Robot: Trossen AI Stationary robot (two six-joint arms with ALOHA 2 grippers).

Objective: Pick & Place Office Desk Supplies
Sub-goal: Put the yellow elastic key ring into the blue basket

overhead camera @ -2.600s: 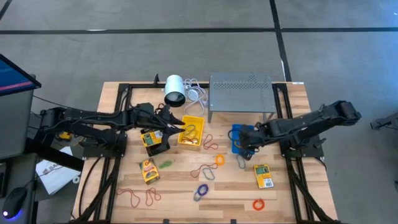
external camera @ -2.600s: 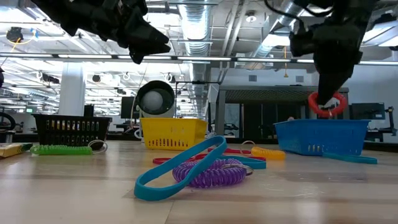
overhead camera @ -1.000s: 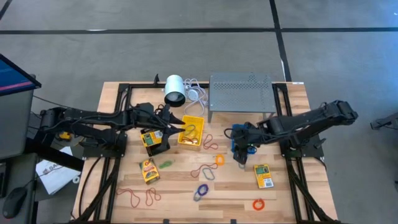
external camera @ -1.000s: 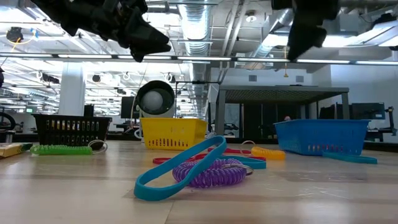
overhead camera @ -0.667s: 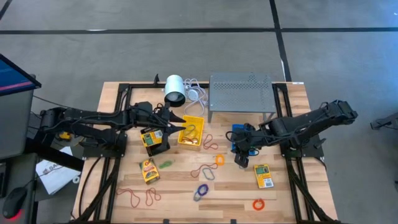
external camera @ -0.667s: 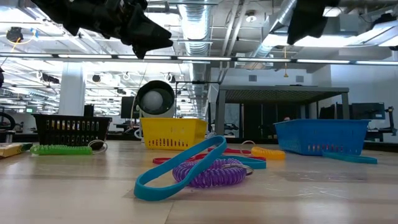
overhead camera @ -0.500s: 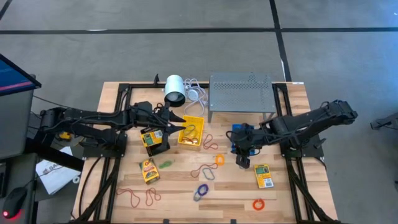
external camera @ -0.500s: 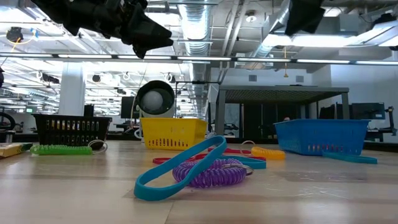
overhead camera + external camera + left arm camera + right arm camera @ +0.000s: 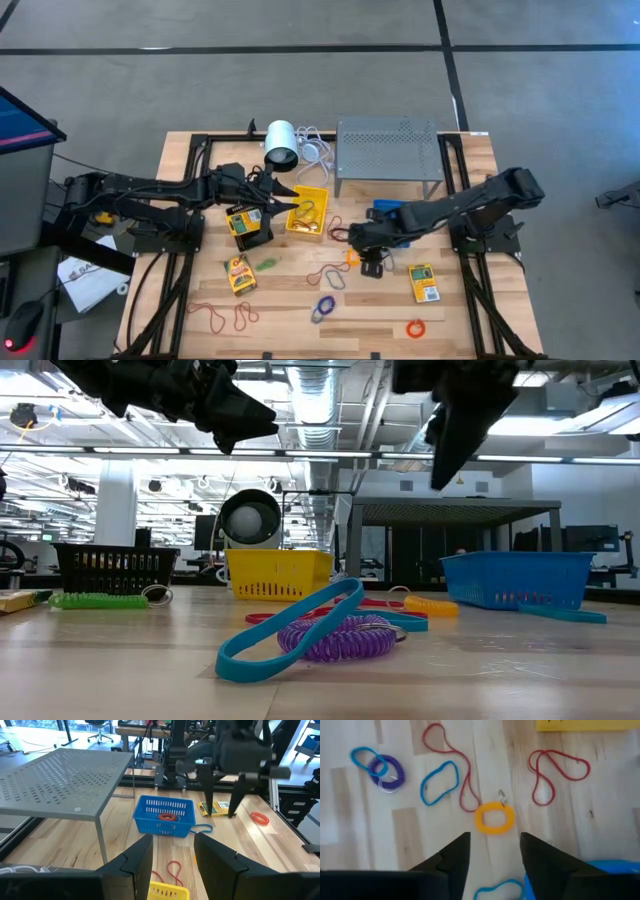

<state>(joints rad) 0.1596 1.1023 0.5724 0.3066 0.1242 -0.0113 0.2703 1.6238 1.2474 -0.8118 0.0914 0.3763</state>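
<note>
An orange loop (image 9: 493,818) lies flat on the wood, with red (image 9: 555,772), blue (image 9: 439,781) and purple (image 9: 387,770) loops around it. My right gripper (image 9: 492,865) hovers open above the orange loop (image 9: 351,257), pointing steeply down, beside the blue bin (image 9: 164,815), in which a red loop (image 9: 166,817) lies. My left gripper (image 9: 172,860) stands open, nearly level, above the yellow bin (image 9: 307,212) and holds nothing. The black bin (image 9: 246,228) stands left of the yellow one. Yellow-and-green packets (image 9: 424,283) (image 9: 240,274) lie flat on the table.
The grey perforated stand (image 9: 388,150) and the white cylinder (image 9: 281,145) with its cable stand at the table's far side. More loops lie near the front edge: red ones (image 9: 222,316), a blue and purple pair (image 9: 323,306) and an orange-red one (image 9: 415,327).
My right gripper has left the place over the blue bin, gone toward the table's left edge and come over the orange loop. The red loop that it held earlier over the blue bin is out of its fingers. My left arm has kept still.
</note>
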